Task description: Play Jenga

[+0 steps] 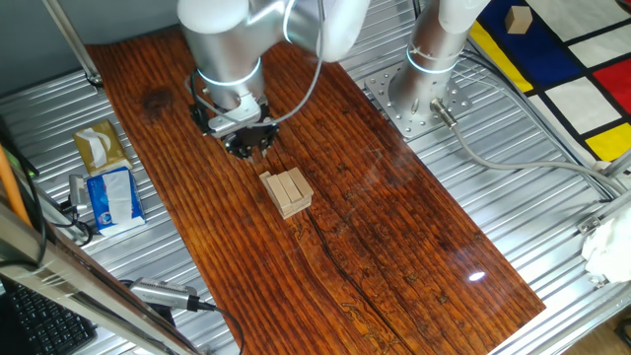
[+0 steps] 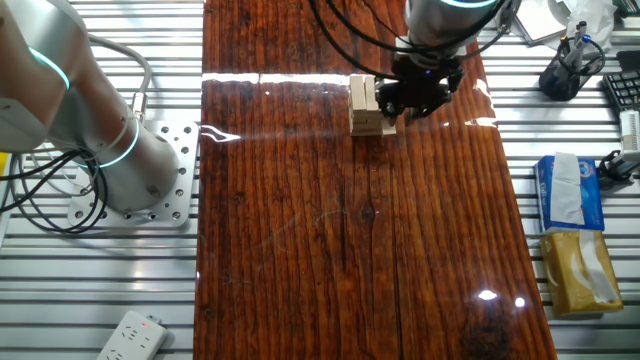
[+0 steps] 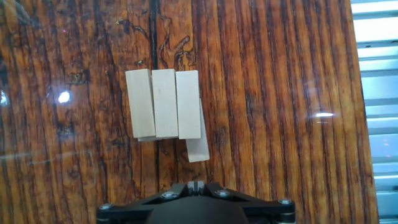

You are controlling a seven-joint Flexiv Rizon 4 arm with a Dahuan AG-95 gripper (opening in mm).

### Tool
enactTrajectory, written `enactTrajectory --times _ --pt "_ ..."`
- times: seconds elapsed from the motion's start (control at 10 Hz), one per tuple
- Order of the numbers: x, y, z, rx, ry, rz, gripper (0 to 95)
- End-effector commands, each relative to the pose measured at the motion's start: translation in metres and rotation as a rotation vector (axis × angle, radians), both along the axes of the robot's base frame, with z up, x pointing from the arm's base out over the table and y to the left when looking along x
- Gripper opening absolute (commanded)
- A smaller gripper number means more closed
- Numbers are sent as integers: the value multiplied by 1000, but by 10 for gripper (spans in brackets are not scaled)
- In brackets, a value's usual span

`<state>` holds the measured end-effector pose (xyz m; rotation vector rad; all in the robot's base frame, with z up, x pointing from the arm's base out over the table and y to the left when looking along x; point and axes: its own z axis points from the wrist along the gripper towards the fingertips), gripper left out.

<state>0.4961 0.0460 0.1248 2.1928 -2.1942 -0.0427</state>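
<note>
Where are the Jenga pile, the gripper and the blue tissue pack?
Jenga pile [image 3: 165, 103]: hand view, top of the middle bar.
Gripper [image 1: 250, 144]: one fixed view, between its fingertips.
Blue tissue pack [image 1: 110, 197]: one fixed view, its top face.

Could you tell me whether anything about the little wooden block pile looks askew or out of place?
Yes. In the hand view, three pale wooden bars lie neatly abreast on top, but one lower bar is skewed, poking out from under the pile's edge at a slant toward the gripper's side.
</note>
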Motion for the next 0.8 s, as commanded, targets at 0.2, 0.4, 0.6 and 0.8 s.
enactTrajectory --times 0.2,0.4,0.6,0.8 --pt "2 2 -6 0 -1 -4 190" --pt "5 3 -13 2 -4 -11 190" --pt "6 4 -19 0 -7 -8 190" --pt "7 6 -24 2 -9 5 190"
